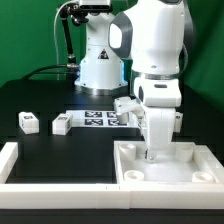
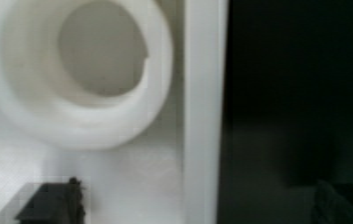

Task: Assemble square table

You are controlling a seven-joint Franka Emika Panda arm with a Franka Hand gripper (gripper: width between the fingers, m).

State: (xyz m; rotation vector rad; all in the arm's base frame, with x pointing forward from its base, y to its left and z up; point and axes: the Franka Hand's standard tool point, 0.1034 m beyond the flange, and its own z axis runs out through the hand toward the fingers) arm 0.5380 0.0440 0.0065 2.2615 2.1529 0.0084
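Observation:
The white square tabletop [image 1: 185,168] lies at the front on the exterior view's right, rim up. My gripper [image 1: 156,152] reaches down onto its far-left part. In the wrist view a round corner socket [image 2: 84,70] and the raised rim [image 2: 205,100] fill the picture. My gripper [image 2: 199,208] is open. Its dark fingertips [image 2: 48,205] stand far apart, one on each side of the rim, and neither touches it. Two small white tagged legs [image 1: 27,122] [image 1: 61,125] lie on the black table at the exterior view's left. Another white piece [image 1: 126,108] lies behind my hand.
The marker board [image 1: 95,119] lies in the middle of the table, before the robot's base [image 1: 100,70]. The low white border wall [image 1: 12,160] runs along the exterior view's left and the front edge. Black table [image 1: 70,155] lies between the legs and the tabletop.

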